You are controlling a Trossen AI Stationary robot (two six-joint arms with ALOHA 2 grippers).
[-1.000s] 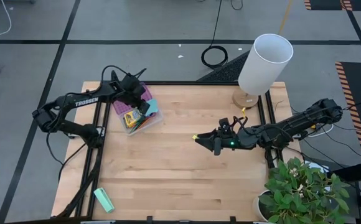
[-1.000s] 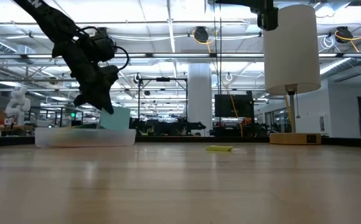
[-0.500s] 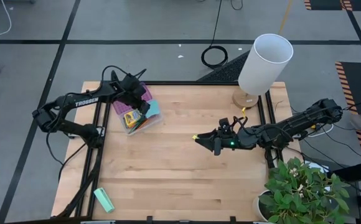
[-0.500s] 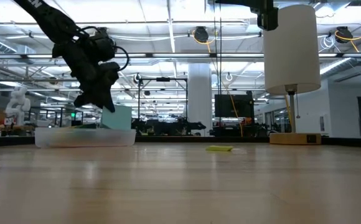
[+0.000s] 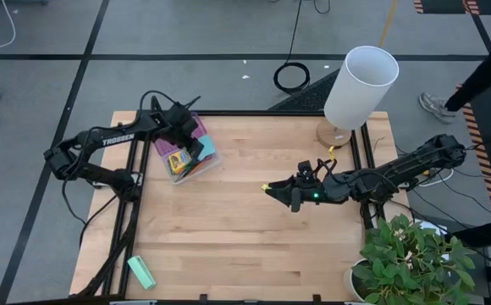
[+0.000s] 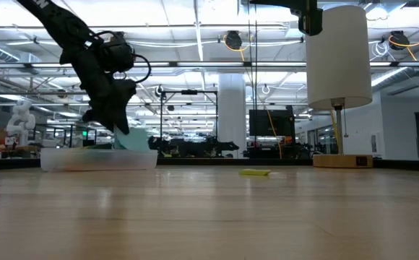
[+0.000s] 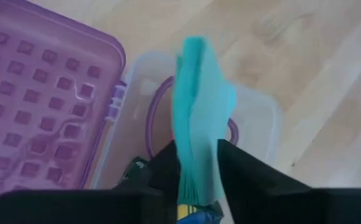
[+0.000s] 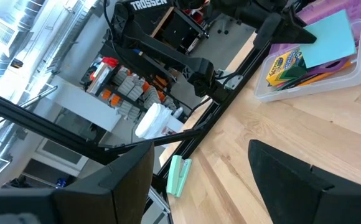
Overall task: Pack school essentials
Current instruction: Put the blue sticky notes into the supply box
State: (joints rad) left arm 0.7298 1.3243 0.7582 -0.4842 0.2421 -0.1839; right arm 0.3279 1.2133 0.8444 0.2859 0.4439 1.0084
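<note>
the cyan sticky-note pad (image 7: 199,118) is clamped between the left gripper (image 5: 196,146) fingers, over the clear box (image 5: 212,166) at upper left. the right gripper (image 5: 270,188), mid-frame, is held apart, empty.

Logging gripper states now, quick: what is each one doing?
Left gripper: shut on the cyan sticky-note pad over the clear box.
Right gripper: open, empty.

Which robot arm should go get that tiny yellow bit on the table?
The right arm, probably. Its open pincer is high above the yellow bit, while the left pincer is across the table, shut on the blue pad over the box.
</note>
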